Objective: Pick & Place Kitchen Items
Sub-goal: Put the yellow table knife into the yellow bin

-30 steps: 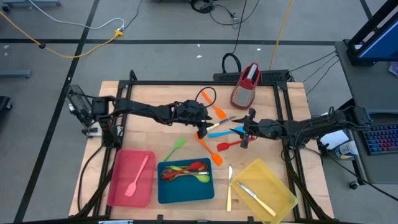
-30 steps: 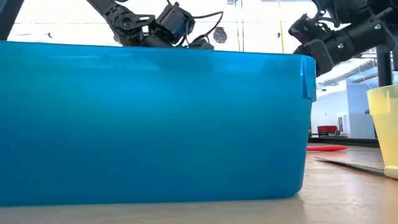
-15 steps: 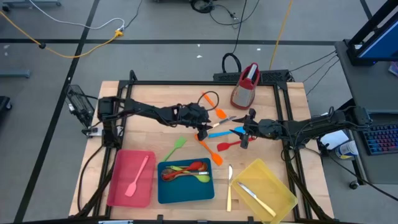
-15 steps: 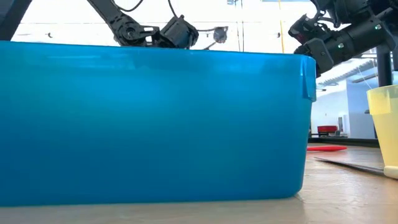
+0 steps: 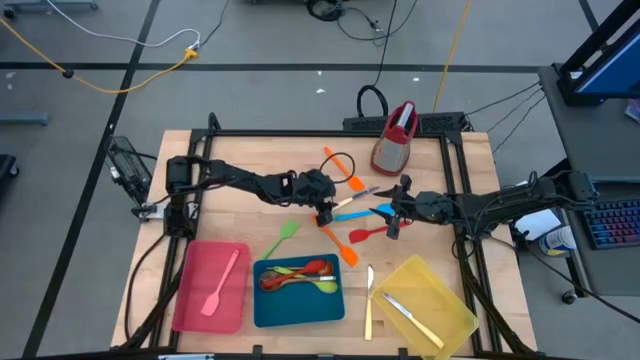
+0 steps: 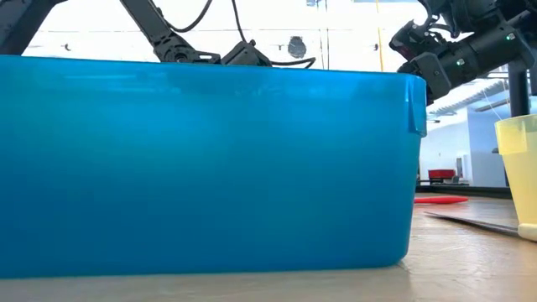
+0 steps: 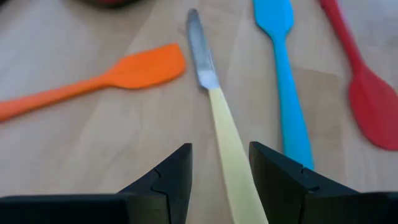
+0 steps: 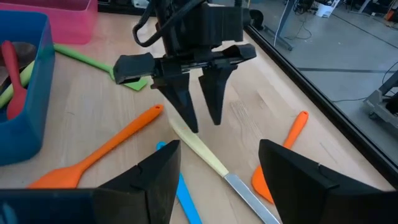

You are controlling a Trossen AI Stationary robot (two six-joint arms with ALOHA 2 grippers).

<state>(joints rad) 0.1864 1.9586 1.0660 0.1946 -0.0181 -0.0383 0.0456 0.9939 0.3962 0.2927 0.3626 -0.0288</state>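
A cream-handled knife (image 7: 219, 118) lies flat on the wooden table among an orange spatula (image 7: 106, 81), a blue spatula (image 7: 286, 81) and a red spatula (image 7: 367, 93). My left gripper (image 5: 325, 211) is open and low over the knife's handle (image 8: 194, 147). One finger (image 8: 181, 102) stands on each side of the handle, only the left one with a gap to it in the left wrist view. My right gripper (image 5: 396, 216) hovers open to the right of these utensils, above the table, and holds nothing.
A pink tray (image 5: 195, 300) with a pink spatula, a blue tray (image 5: 262, 312) with spoons and a yellow tray (image 5: 445, 290) with a knife line the near edge. A green spatula (image 5: 283, 238), a second orange spatula (image 5: 340, 245), a loose knife (image 5: 368, 300) and a grater (image 5: 395, 140) are nearby.
My left gripper has sunk toward the table and tipped further down, coming low over the cream-handled knife. The utensils lie where they were.
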